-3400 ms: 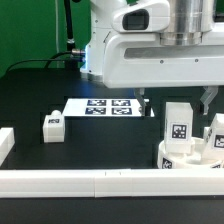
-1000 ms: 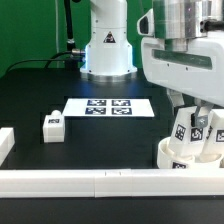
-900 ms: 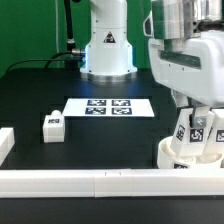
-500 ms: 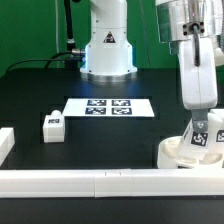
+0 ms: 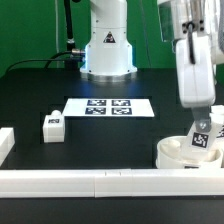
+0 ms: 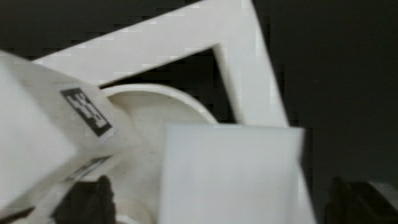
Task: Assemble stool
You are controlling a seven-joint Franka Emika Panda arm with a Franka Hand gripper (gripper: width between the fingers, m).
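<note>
the robot's hand (image 5: 204, 124) hangs low at the exterior view's right, directly above the stool's seat. in the blurred wrist view the hand (image 6: 222, 200) shows a dark finger (image 6: 86, 200) on each side of a plain white plastic block (image 6: 228, 170) that stands between them with space on both sides. the fingers do not press on it. next to that block a white blocky plastic tagged leg (image 6: 68, 115), its black-and-white square tag facing the camera, sits tilted close to the curved rim of the thick round white plastic seat (image 6: 157, 105).

in the exterior view one tagged leg (image 5: 203, 140) stands tilted over the seat (image 5: 175, 155), just under the hand. whether it is the block between the fingers is unclear.

the seat lies on the black desk (image 5: 40, 90), just behind the long white rail (image 5: 90, 181) along the front.

well apart, at the exterior view's left, a small loose leg (image 5: 52, 125) rests on the desk near the marker board (image 5: 108, 106). behind that board stands the arm's white base (image 5: 107, 50).
</note>
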